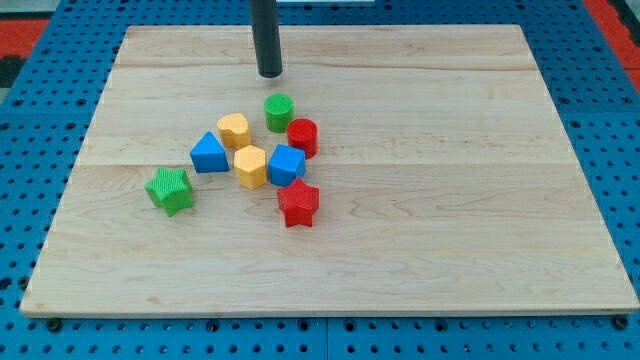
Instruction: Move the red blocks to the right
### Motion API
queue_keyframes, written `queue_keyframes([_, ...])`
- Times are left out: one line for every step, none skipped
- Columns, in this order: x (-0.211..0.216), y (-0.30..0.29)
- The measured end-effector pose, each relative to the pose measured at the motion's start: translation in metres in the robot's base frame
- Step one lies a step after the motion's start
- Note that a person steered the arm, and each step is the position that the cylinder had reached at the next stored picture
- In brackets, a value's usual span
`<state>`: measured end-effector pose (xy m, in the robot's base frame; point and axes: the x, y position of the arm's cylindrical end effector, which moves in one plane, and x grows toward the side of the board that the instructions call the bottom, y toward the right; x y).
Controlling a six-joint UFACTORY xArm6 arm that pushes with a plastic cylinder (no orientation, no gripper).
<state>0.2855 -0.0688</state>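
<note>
Wooden tabletop [480, 200] fills most of the view, sitting on a blue pegboard [40, 330]. Dark rod [266, 35] comes down from the view's top; my tip [270, 75] sits above the block cluster, apart from it, nearest the green cylinder [279, 112]. No jaws on this tool, just the bare rod end, so nothing wide or narrow and it holds nothing. Blocks are bunched left of centre. Red star [298, 203] is lowest in the cluster, just below the blue cube [286, 165], looks touching. Red cylinder [302, 136] is just right of and below the green cylinder, close above the blue cube. Yellow hexagon [250, 166] is against the blue cube's left. Blue triangular block [209, 153] is left of the hexagon. Yellow heart-like block [234, 130] is above the hexagon. Green star [169, 189] sits alone at the view's left, slightly apart.
</note>
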Motion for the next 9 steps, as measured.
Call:
queue_keyframes([0.000,0.000])
queue_keyframes([-0.007,-0.003])
queue_keyframes([0.004,-0.002])
queue_keyframes([0.005,0.007])
queue_keyframes([-0.001,-0.016])
queue_keyframes([0.040,-0.047])
queue_keyframes([0.083,-0.092])
queue_keyframes([0.096,-0.064])
queue_keyframes([0.095,-0.032])
